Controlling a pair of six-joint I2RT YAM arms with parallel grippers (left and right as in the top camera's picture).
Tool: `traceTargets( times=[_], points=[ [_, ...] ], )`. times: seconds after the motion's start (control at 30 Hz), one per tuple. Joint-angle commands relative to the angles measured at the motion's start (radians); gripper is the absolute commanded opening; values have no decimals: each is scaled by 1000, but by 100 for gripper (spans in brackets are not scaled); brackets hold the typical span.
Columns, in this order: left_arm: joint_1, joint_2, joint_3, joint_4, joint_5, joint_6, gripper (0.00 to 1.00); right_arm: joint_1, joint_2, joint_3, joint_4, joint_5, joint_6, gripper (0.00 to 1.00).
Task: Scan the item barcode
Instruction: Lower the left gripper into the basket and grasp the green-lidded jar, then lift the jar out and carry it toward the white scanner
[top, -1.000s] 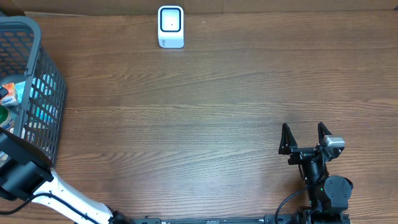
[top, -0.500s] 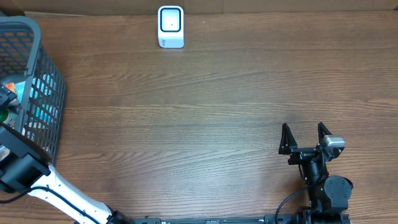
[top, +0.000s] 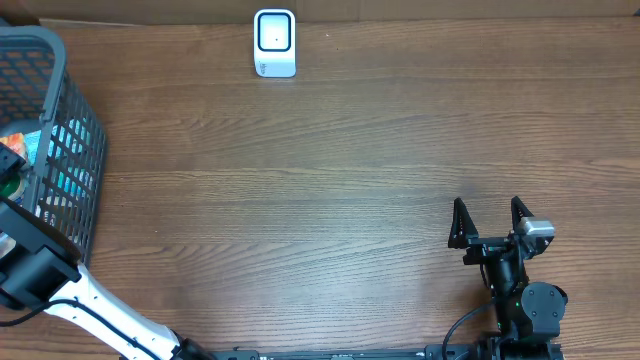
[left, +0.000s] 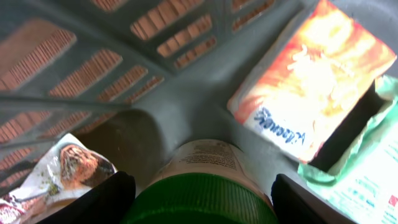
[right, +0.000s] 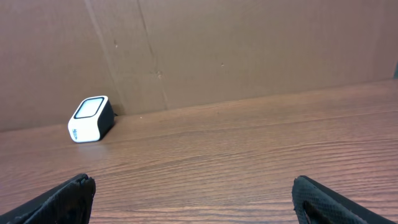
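At the far left edge of the table (top: 330, 180) stands a grey mesh basket (top: 70, 140), and the item, a jar (left: 200, 163) with a green lid (left: 199, 202), sits upright on its floor. Around the jar lie an orange packet (left: 311, 74) to the upper right, a pale green and white pouch (left: 367, 180) under that packet's lower edge, and a crumpled snack wrapper (left: 68, 168) to the left against the basket wall. Across the table, near its back edge and well apart from the basket, sits the white scanner (top: 274, 43) with its window facing up, in front of a brown cardboard wall (right: 249, 43).

From overhead the basket is cut off by the picture's edge, and its mesh hides most of what lies inside. The wrist view shows only the top of the jar, its label too blurred to read, and no barcode can be made out.

The left arm (top: 40, 270) reaches from the lower left over the basket rim. The left gripper (left: 202, 186) points down over the jar, its 2 fingers (left: 102, 200) on either side of the lid; whether they press it I cannot tell. The right gripper (top: 489, 215) hovers well above the table at the front right, jaws spread wide and holding nothing, pointing toward the back of the table.
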Motion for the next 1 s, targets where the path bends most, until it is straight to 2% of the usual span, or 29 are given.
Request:
traceTargets(
  times=[0.0,0.33,0.57,0.8,0.97],
  points=[
    [-5,-27,31,-37,40,-14,63,3,-11,-11,5,-1,-2,100],
    [-39,-200,216,-117,146,-50,59,3,-11,-11,5,-1,-2,100],
    [-110,-438,274,-115,293,-98,59,3,-11,-11,5,-1,-2,100],
    [-304,-639,274,-149,296,-97,59,3,-11,-11,5,-1,-2,100],
    [-488,-684,274,-239,291,-97,57,3,-11,-11,5,-1,-2,100]
  ],
)
